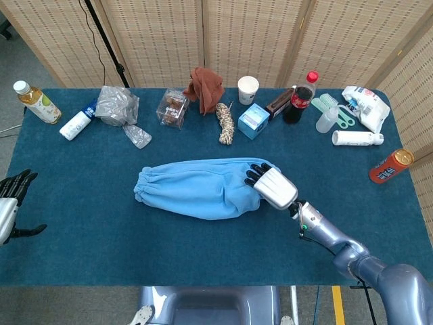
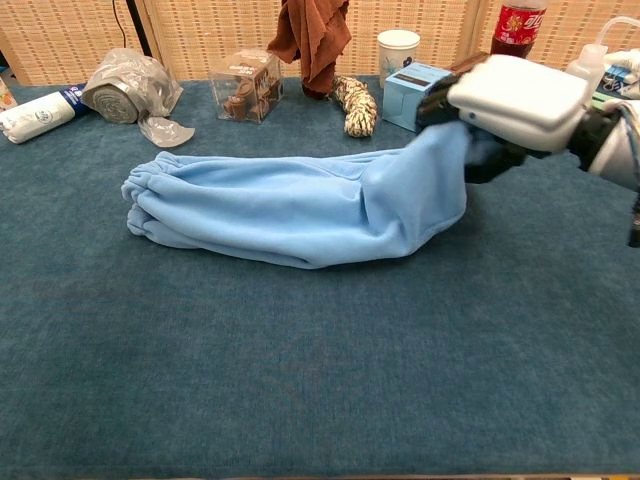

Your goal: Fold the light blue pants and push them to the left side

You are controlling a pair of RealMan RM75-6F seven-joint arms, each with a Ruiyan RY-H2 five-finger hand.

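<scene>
One end of the pants (image 2: 300, 205) hangs lifted off the table (image 2: 300, 380) in our right hand (image 1: 274, 187), its fingers (image 1: 256, 171) gripping it. Our left hand (image 1: 10, 206) hovers open, well apart.

The right arm reaches in from the lower right corner, forearm stretched low over the table and angled up toward the middle. Its right hand (image 1: 272, 187) is raised a little off the surface, white back plate facing up, dark fingers (image 1: 255, 169) curled forward and down around the end of the light blue pants (image 1: 193, 188), which it grips and lifts; in the chest view the hand (image 2: 515, 95) sits above the bunched cloth. The left hand (image 1: 9, 203) hangs at the far left edge, off the table, holding nothing, fingers spread and pointing up, thumb out to the side.
</scene>
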